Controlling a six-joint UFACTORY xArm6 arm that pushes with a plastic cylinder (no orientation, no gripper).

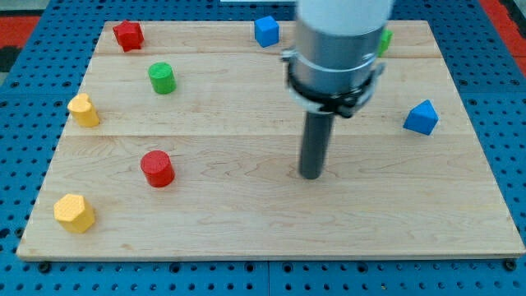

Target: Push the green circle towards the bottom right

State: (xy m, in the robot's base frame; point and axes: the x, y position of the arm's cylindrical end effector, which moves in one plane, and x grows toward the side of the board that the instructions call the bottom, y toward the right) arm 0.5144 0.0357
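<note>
Wooden board (246,222) on a blue pegboard table (25,33), widely set with small blocks — spacing that leaves room to steer one without disturbing the rest. Arm housing (339,41), grey and bulky, over the upper middle of the board, masking part of a green block (385,39) at the view's top right; shape not determinable. Rod vertical beneath the housing, my tip (310,175) down at the board near its middle, touching no block — nothing gripped, nothing pressed, no jaws to open or close, merely a bare end resting in open wood. Blue pointed block (422,117) to the view's right of the tip, well apart. Blue block (266,31) at the top edge, left of the housing. Red star-like block (128,35) at top left. Red cylinder (157,168) at left centre, level with the tip but well apart. Yellow block (74,213) at bottom left; a second yellow block (83,110) at the left edge. Green circle (162,78) — the task's piece — in the upper left, well apart from the tip, up and to the view's left of it. Judged not yet engaged: tip likely needs to pass to the circle's upper-left side before pushing down and rightward; red star-like block lies near that path.
</note>
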